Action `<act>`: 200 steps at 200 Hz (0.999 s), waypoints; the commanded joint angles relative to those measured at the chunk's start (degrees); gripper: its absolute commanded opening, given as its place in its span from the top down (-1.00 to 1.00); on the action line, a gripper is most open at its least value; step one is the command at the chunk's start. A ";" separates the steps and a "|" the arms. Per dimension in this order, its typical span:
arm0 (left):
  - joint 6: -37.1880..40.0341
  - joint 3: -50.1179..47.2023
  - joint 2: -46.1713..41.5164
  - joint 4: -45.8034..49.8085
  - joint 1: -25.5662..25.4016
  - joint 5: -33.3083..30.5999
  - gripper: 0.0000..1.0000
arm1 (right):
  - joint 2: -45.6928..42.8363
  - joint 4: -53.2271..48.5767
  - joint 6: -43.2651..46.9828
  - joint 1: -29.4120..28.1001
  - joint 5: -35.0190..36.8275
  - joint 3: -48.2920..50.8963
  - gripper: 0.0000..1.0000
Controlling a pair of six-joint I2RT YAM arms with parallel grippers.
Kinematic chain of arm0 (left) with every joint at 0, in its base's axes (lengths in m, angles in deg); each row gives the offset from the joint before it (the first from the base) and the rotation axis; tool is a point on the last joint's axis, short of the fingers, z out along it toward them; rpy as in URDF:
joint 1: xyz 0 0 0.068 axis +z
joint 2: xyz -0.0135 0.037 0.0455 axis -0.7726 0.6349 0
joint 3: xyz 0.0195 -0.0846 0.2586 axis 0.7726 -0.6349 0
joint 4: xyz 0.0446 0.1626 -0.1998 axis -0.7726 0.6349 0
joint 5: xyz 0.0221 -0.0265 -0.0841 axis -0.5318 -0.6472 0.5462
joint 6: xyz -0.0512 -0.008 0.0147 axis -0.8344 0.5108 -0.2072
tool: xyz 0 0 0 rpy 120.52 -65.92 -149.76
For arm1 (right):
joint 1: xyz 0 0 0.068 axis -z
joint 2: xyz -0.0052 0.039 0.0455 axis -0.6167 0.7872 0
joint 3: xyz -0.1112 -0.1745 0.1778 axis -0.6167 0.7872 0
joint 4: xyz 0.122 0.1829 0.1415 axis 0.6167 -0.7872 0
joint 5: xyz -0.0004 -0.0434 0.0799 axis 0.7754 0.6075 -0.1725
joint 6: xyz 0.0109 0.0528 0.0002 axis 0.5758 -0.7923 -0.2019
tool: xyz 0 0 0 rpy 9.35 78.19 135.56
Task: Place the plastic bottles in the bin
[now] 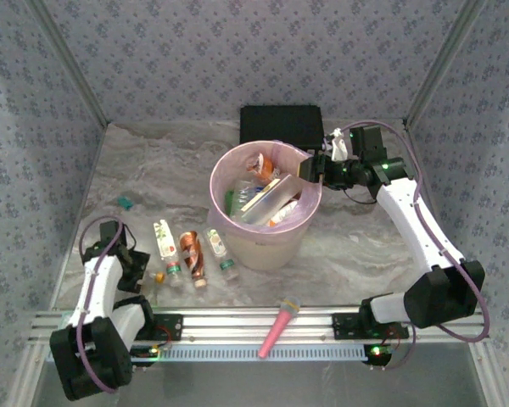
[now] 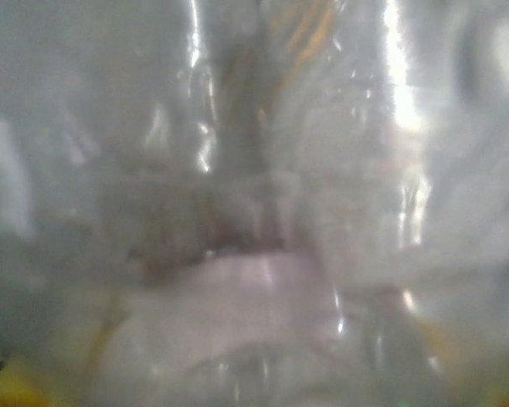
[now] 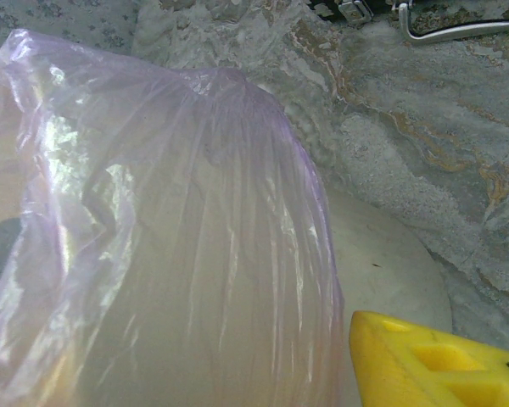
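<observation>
So, biggest first: the marble-look table (image 1: 365,246) has the bin (image 1: 271,250) standing upright about in the middle. It's cream with a pink bag (image 3: 195,254) folded over its rim, and it's already got a pile of plastic bottles (image 1: 267,202) lying crosswise inside. The flat black box (image 1: 282,125) sits just behind the bin, by the back wall. The right gripper (image 1: 310,170) is right at the bin's right-hand rim. Its wrist cam gives you the bag up close and one yellow finger (image 3: 428,360) low in the corner, and honestly I can't tell if it's pinching the bag or just parked there. The left gripper (image 1: 142,264) is down at the near left, just beside the leftover bottles (image 1: 191,253), a few of them lying side by side on the table left of the bin. Its wrist cam is a blur of clear plastic right up close, so I can't tell whether those fingers are clenched on anything either. The pink microphone stick (image 1: 278,326) lies across the metal rail (image 1: 220,324) at the near edge. The tiny teal clock (image 1: 125,203) is further back on the left, well apart from everything.
</observation>
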 commanded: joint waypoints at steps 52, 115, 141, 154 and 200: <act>6.57 21.71 -6.45 8.06 0.08 -0.76 -0.05 | -2.92 0.95 -5.27 -0.01 0.23 0.52 -0.20; 9.32 46.47 2.82 0.05 -7.18 11.25 0.26 | -3.98 2.38 -8.04 -0.12 2.20 1.69 -0.20; 13.30 58.25 9.20 -0.55 -16.90 9.45 0.37 | -4.06 2.11 -8.35 -0.35 3.00 1.51 -0.20; 15.36 62.98 12.86 -0.34 -22.93 8.79 0.45 | -4.19 1.94 -8.44 -0.46 3.40 1.42 -0.20; 24.45 81.73 28.01 4.93 -41.54 5.21 0.87 | -3.93 1.75 -8.28 -1.40 3.91 0.83 -0.20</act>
